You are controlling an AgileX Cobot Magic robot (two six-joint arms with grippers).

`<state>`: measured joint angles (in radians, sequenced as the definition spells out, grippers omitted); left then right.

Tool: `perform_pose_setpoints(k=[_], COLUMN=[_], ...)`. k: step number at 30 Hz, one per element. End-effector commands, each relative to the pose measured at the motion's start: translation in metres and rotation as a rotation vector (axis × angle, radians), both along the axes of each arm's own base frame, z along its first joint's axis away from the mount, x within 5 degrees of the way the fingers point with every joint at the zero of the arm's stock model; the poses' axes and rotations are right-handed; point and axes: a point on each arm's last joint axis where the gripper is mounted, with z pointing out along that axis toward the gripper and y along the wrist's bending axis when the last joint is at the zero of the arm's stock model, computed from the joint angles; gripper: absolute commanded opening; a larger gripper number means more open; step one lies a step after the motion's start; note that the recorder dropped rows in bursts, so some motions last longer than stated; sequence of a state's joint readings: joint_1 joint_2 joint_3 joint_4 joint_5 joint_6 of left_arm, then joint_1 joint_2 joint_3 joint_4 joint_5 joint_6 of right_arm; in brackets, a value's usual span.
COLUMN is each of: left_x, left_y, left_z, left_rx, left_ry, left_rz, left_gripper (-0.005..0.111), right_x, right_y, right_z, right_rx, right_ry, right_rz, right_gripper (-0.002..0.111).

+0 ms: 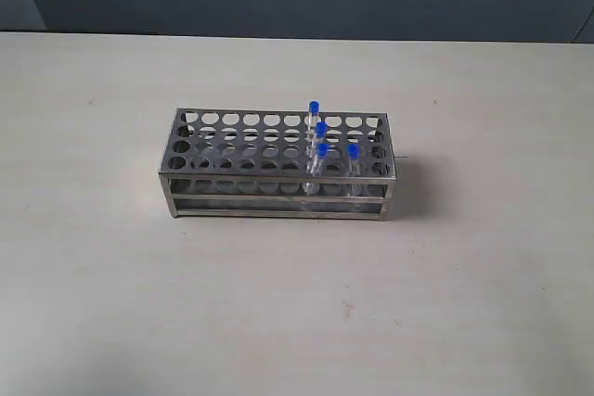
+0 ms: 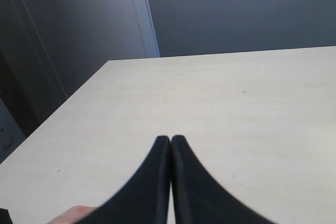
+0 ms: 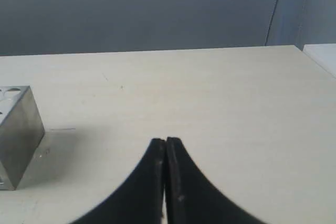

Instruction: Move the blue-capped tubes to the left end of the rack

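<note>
Steel, shiny and perforated: rack (image 1: pixel 269 199) standing on pale table (image 1: pixel 139 303), top plate pierced by rows of round holes, open sides crossed by bars. Four blue-capped tubes (image 1: pixel 322 157) upright in the holes, all grouped toward the end on the right gripper's side. Three in a line running from back row toward front; the fourth alone, further toward that same end, apparently level with the frontmost of the three, though exact hole hard to judge at this size. Clear tube bodies nearly lost against the metal, with only the blue caps plainly legible.

Left gripper (image 2: pixel 170 140): black fingers pressed together tip to tip, nothing clamped between, above bare tabletop. Rack and tubes outside this wrist view. Pale blurred patch beside the fingers' base, cut off by the frame edge and not identifiable.

Right gripper (image 3: pixel 166 141): fingers likewise closed flush, empty. One corner of the rack (image 3: pixel 18 135) ahead of the tips and off to the side, well apart, sliced by the frame edge, a few top holes just showing. Tubes hidden beyond that edge.

Both grippers outside the exterior view's frame.
</note>
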<state>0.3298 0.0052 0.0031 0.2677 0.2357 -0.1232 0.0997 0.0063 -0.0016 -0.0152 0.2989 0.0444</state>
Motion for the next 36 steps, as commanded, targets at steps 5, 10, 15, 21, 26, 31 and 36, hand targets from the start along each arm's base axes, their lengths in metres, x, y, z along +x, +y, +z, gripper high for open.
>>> perform_pose_setpoints(k=[5, 10, 15, 21, 26, 31, 36], left_x=[0.000, 0.000, 0.000, 0.000, 0.000, 0.000, 0.000], left_y=[0.000, 0.000, 0.000, 0.000, 0.000, 0.000, 0.000], left_z=[0.001, 0.001, 0.001, 0.001, 0.001, 0.001, 0.001], left_rx=[0.005, 0.005, 0.005, 0.005, 0.005, 0.005, 0.005], left_ry=[-0.009, -0.009, -0.009, -0.009, -0.009, -0.009, -0.009], left_rz=[-0.003, -0.003, -0.003, -0.003, -0.003, -0.003, -0.003], left_gripper=[0.001, 0.001, 0.001, 0.001, 0.001, 0.001, 0.001], right_x=[0.001, -0.012, -0.030, -0.007, -0.002, -0.002, -0.012], right_y=[0.001, -0.003, -0.010, 0.004, 0.003, 0.003, 0.009], right_z=[0.024, 0.068, 0.088, 0.057, 0.042, 0.042, 0.064], right_rx=[-0.008, 0.232, 0.600, 0.899, 1.016, 1.030, 0.869], right_ry=[-0.277, -0.765, -1.027, -0.506, -0.324, -0.320, -0.567], right_rz=[0.008, 0.013, 0.081, 0.146, 0.052, 0.052, 0.236], right_gripper=[0.000, 0.000, 0.000, 0.000, 0.000, 0.000, 0.000])
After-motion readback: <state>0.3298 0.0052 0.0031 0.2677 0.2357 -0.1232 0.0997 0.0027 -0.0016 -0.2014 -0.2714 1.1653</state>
